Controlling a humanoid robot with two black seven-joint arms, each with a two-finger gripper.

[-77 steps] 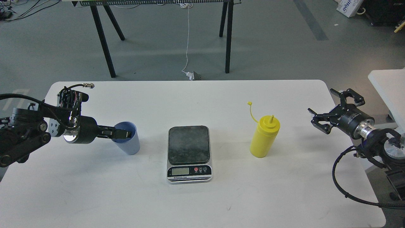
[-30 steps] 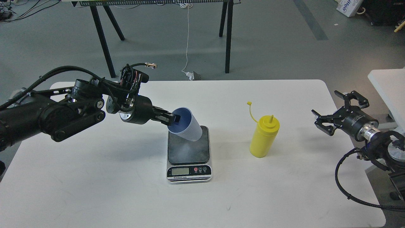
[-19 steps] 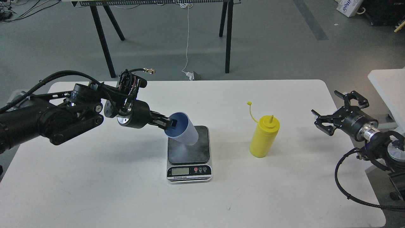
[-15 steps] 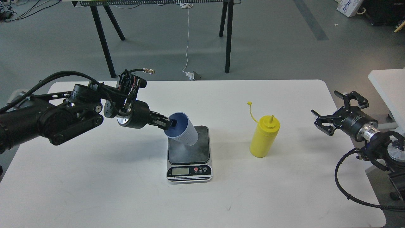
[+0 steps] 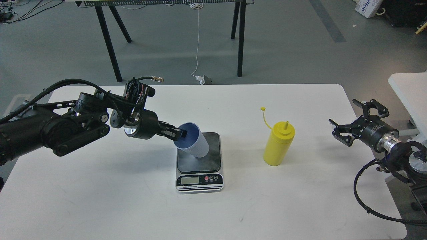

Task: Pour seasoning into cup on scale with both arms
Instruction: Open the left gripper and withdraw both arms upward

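My left gripper (image 5: 180, 134) is shut on the rim of the light blue ribbed cup (image 5: 196, 142) and holds it tilted over the left part of the dark plate of the silver scale (image 5: 199, 181). The cup's base is at or just above the plate; I cannot tell whether it touches. The yellow seasoning bottle (image 5: 278, 144) stands upright on the white table right of the scale, nozzle uncapped, its cap hanging on a tether at the upper left. My right gripper (image 5: 347, 126) is open and empty at the table's right edge, well apart from the bottle.
The white table (image 5: 133, 206) bears only the scale, cup and bottle. A second white surface (image 5: 408, 90) stands beyond the right edge. Black table legs (image 5: 110, 43) and a white cable (image 5: 197, 50) are on the floor behind.
My left arm carried the cup from the table's left side over the scale, and in the last half second lowered it slightly. My right gripper drifted slightly down and right.
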